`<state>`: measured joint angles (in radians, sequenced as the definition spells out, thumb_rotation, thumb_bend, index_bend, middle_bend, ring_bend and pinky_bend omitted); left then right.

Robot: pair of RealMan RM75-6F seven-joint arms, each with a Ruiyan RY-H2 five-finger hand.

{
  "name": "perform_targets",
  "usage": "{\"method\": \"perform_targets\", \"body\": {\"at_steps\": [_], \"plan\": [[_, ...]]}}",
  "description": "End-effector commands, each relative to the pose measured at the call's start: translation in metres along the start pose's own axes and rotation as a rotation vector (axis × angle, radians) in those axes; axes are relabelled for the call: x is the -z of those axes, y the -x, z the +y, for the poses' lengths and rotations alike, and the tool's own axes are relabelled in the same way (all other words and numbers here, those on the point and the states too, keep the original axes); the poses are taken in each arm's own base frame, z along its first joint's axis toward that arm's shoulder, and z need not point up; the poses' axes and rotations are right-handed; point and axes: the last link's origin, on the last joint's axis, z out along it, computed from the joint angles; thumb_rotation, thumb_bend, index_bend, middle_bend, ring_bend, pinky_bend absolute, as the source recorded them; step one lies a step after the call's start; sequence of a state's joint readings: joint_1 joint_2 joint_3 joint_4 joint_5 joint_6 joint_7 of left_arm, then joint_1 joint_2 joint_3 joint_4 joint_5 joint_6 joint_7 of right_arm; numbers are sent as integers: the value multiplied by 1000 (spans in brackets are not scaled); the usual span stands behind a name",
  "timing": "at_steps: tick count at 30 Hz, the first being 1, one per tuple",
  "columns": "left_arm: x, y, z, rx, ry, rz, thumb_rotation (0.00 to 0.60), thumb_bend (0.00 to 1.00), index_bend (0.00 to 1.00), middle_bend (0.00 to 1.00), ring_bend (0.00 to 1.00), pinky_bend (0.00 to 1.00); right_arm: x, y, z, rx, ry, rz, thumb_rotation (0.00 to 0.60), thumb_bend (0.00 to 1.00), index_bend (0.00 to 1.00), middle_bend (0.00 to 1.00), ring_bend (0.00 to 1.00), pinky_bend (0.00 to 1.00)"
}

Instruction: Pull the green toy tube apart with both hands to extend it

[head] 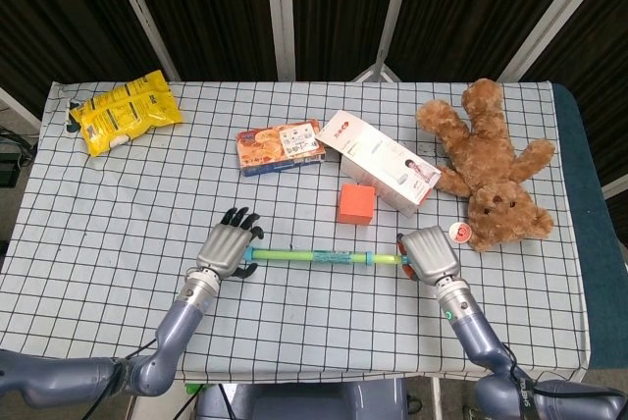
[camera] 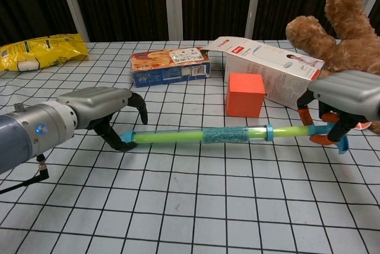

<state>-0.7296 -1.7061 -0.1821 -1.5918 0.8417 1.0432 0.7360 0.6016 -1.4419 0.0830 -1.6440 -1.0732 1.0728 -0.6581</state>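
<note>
Fingers of the left hand point(camera: 104, 108) are curled over the blue tip of the long green plastic toy tube point(camera: 228, 133), though a firm grip cannot be told. At the other end, the right hand point(camera: 347, 97) is clamped on the tube, held just above the checked tablecloth point(camera: 196, 206). For a good pull, the left grip should be tightened first, then both hands drawn apart along the tube's axis.

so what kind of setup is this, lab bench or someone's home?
Looks like a lab or test bench, not a home: a table under a grid-checked cloth, dark curtain panels on a metal frame behind, and unrelated props laid out, such as a teddy bear and a yellow snack bag.
</note>
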Motion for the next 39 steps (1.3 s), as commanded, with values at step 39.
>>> {"method": "perform_targets", "body": {"at_steps": [39], "plan": [[-4, 0, 2, 39, -27, 19, 600, 486, 542, 161, 0, 0, -1, -3, 9, -16, 23, 16, 600, 448, 749, 1000, 1000, 912]]}}
